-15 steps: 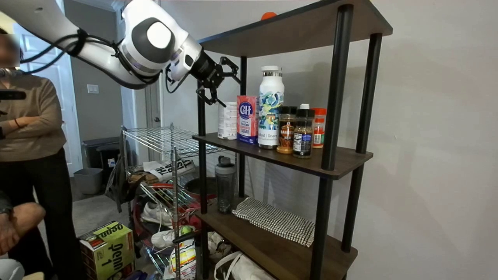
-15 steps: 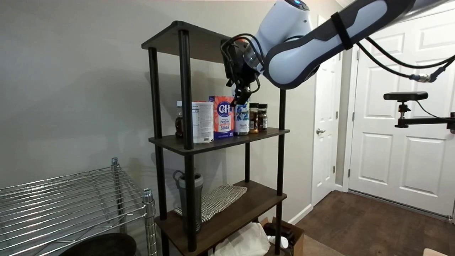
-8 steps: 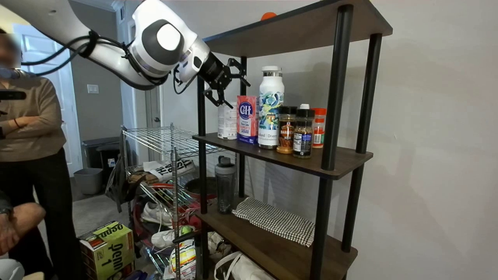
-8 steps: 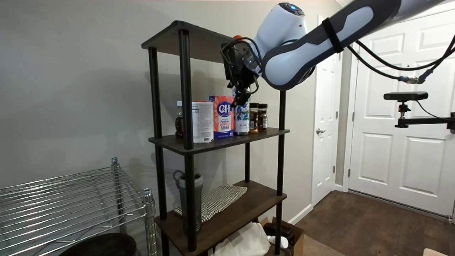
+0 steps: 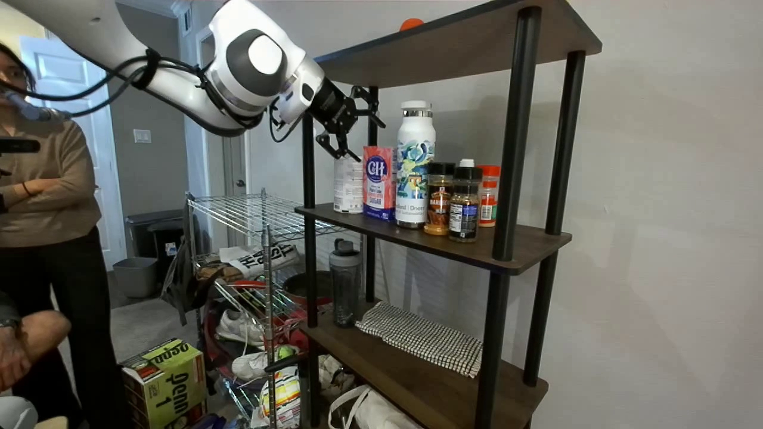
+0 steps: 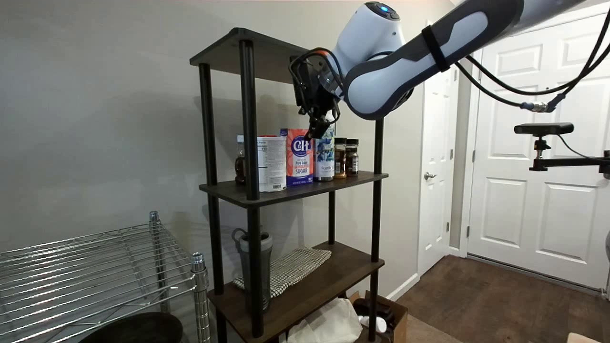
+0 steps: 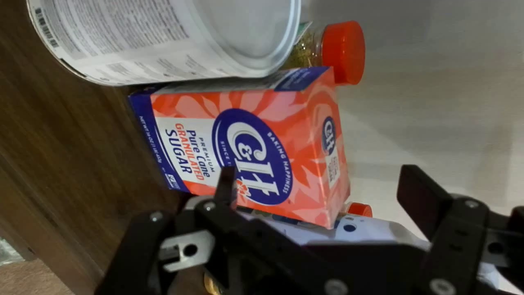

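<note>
My gripper (image 5: 369, 142) stands open at the middle level of a dark shelf unit, with nothing between its fingers. A red and blue sugar box (image 7: 245, 143) stands upright on that shelf, ahead of the jaws in the wrist view. One fingertip (image 7: 226, 180) overlaps the box's lower edge there; I cannot tell whether they touch. A white bottle with a colourful pattern (image 5: 414, 161) is beside the box, partly behind my gripper in the wrist view. On the box's other side is a white canister (image 6: 272, 164), and a red-capped jar (image 7: 344, 51) is behind them.
Dark spice jars (image 5: 440, 199) stand past the bottle. Black posts (image 5: 518, 137) and the top shelf (image 5: 465, 47) frame the space round the gripper. Below lie a checkered cloth (image 5: 423, 339) and a grey shaker (image 5: 345, 286). A wire rack (image 6: 95, 267) is alongside; a person (image 5: 53, 196) stands nearby.
My gripper has moved closer to the shelf, rightward in an exterior view where the person shows and slightly leftward where the doors show. The jaws have stayed open, and the shelf items have not moved.
</note>
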Controlling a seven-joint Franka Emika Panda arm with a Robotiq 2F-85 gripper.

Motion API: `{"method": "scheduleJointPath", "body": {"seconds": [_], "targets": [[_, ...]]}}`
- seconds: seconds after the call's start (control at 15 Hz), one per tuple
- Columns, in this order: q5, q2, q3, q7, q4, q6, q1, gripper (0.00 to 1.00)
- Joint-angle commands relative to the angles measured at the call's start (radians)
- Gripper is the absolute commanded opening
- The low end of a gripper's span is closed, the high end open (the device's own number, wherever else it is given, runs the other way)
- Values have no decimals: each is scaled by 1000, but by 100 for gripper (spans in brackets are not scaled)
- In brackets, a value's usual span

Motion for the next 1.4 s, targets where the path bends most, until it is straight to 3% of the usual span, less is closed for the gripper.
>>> {"method": "scheduleJointPath", "body": {"seconds": [0.0, 0.73, 1.33], "targets": [[-59, 30, 75, 61, 32, 2, -69, 100], [-99, 87, 272, 82, 80, -12, -248, 100], [-91, 131, 370, 69, 107, -49, -372, 100]]}}
